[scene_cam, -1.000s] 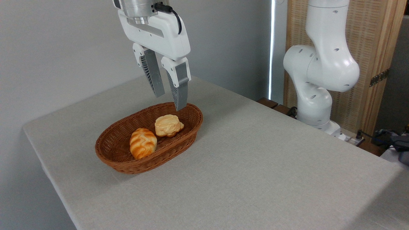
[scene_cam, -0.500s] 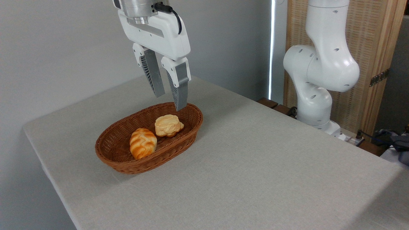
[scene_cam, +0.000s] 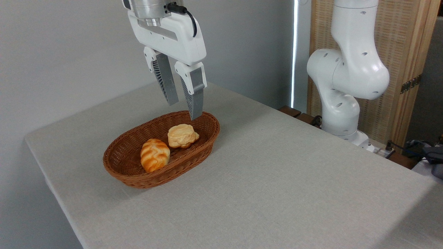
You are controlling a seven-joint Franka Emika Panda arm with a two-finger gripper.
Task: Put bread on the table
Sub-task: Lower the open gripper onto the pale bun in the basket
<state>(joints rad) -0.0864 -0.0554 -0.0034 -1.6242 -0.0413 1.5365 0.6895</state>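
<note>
Bread near basket rim, parted pincer seemingly above.

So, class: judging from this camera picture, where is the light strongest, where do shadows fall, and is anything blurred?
Camera view: bright glare streak by the wall edge behind the arm; soft shadow on the table at the right of the basket; bread and open gripper look sharp; the clutter at far right is too small to make out.

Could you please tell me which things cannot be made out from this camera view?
- Underside of the bread: hidden against the basket.
- Far side of the striped bun: turned away from the camera.
- Arm above the gripper: cut off by the top edge.
- Table: cut off by the bottom and right edges.
- Dark items at far right: cropped, too small.
</note>
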